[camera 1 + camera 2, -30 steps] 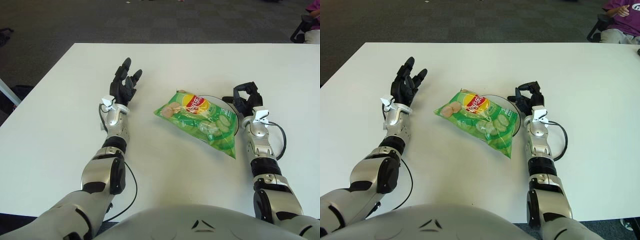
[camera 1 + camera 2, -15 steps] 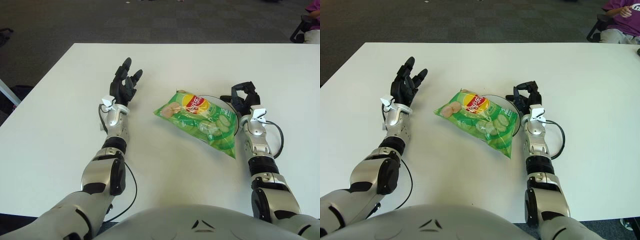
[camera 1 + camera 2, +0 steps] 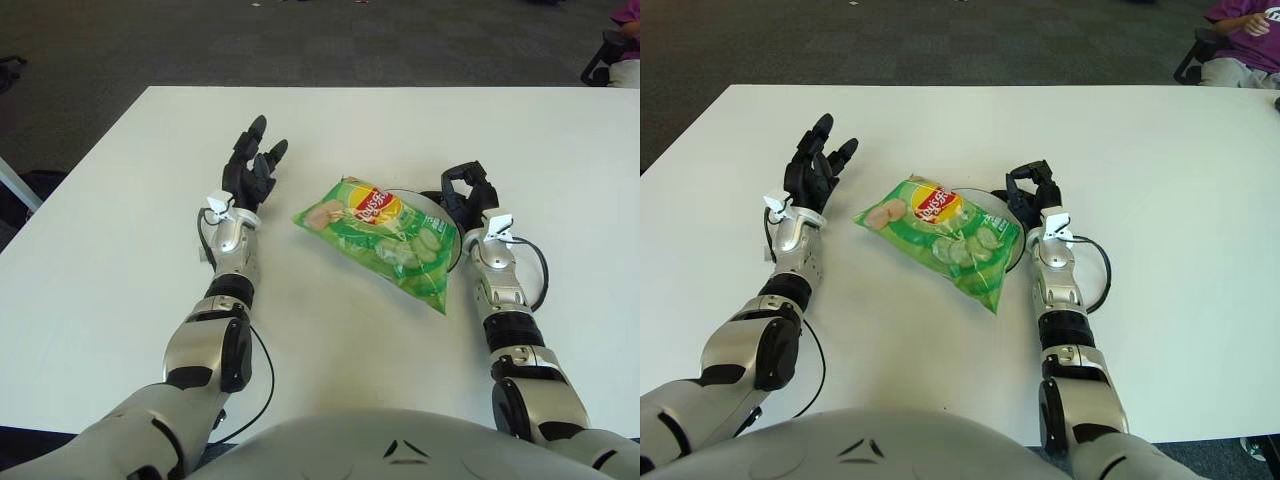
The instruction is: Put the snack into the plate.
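Left eye view: one white table (image 3: 110, 250) carries one green Lay's chip bag (image 3: 378, 236), which lies slantwise with its right half over one dark-rimmed plate (image 3: 452, 228) and its left half on the bare tabletop. Two robot hands appear. The left hand (image 3: 250, 172) shows well to the left of the bag, its black fingers spread wide and upright, gripping nothing. The right hand (image 3: 465, 195) shows just beside the plate's right rim, its fingers bent inward into a loose hook with no object between them; whether a fingertip touches the rim cannot be told. One black cable loops beside each forearm. Right eye view: the same single bag (image 3: 940, 233) covers most of the single plate (image 3: 1014, 240), only the plate's far and right rim showing past it. The left hand (image 3: 816, 163) has its splayed fingers apart from the bag; the right hand (image 3: 1031, 192) sits curled at the plate's right edge. One seated person (image 3: 1240, 40) shows at the upper right corner.
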